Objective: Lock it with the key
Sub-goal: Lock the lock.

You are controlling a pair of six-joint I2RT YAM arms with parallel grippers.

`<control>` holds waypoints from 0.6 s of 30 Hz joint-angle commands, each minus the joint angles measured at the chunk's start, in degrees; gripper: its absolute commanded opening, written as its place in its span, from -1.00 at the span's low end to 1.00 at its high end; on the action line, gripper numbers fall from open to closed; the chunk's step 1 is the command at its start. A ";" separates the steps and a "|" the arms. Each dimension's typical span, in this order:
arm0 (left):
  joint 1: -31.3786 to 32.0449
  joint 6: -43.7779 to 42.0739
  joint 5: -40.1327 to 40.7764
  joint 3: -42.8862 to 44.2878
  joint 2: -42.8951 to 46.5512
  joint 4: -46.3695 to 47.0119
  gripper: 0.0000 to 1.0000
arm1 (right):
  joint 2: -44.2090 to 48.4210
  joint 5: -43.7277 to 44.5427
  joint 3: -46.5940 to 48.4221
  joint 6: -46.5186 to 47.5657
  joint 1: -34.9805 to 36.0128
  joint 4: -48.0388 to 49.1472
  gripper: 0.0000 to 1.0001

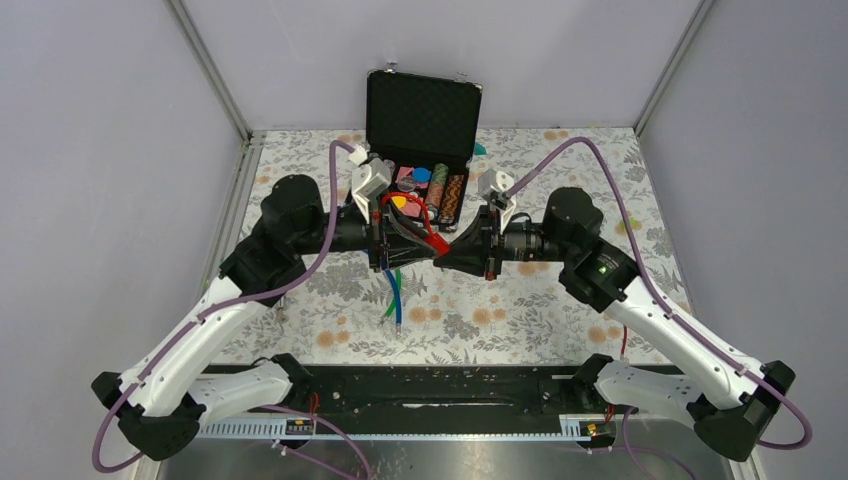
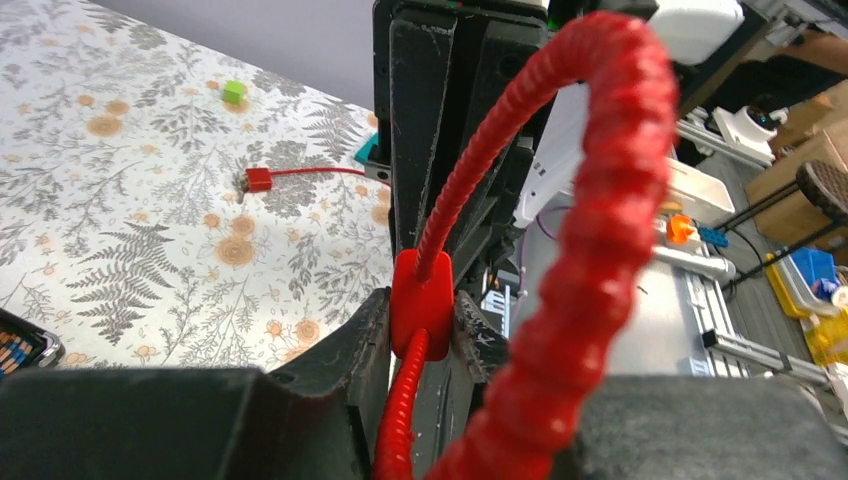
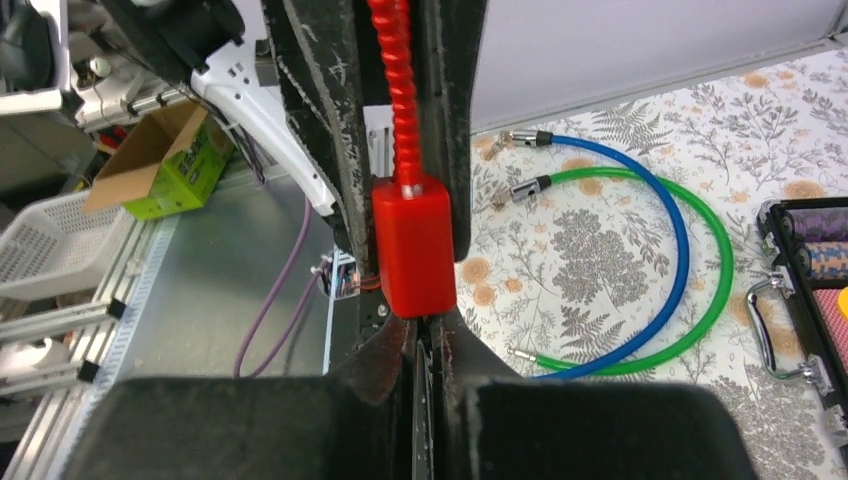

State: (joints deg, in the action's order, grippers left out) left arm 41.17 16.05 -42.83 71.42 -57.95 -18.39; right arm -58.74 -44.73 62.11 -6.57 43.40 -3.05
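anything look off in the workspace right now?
Nothing spilled or broken. The case stands open, lid up, while the red cable lock is pinched in the left fingers, off the case. Blue cable and green cable lie loose on the table.

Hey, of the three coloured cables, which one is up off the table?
The red ribbed cable: the left tool grips it in the air, while the blue cable and the green cable lie looped on the flowered cloth.

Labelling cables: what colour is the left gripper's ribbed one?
Ribbed cable: red, clearest in left wrist view.
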 commanded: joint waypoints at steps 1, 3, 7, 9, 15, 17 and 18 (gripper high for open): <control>-2.01 5.64 7.72 -2.67 6.51 17.60 -1.00 | 1.17 3.44 -7.33 -15.32 0.09 13.16 -1.00; -2.01 7.21 10.50 -5.57 7.69 21.48 -1.00 | 1.34 6.41 -11.14 -22.34 0.04 24.91 -1.00; -1.98 7.76 13.59 -8.13 9.00 23.08 -1.00 | -0.10 5.30 -13.34 -26.72 0.05 30.73 -1.00; -2.00 7.97 13.41 -8.60 9.29 24.04 -1.00 | -0.69 4.43 -13.19 -26.33 0.03 29.98 -1.00; -2.35 -2.05 6.97 0.98 6.98 6.25 -1.00 | -1.54 -5.13 -3.91 -6.75 0.02 0.63 -1.00; -2.98 -4.77 4.26 5.07 5.23 -0.31 -1.00 | -1.78 -7.79 -1.42 -0.40 0.04 -8.10 -1.00; -3.38 -5.39 2.86 6.17 4.41 -1.80 -1.00 | -1.84 -8.05 -0.81 1.59 0.09 -10.52 -1.00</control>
State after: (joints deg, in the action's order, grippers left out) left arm 39.20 17.61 -35.00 68.27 -52.25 -14.94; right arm -60.25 -45.10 56.25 -18.92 43.31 6.46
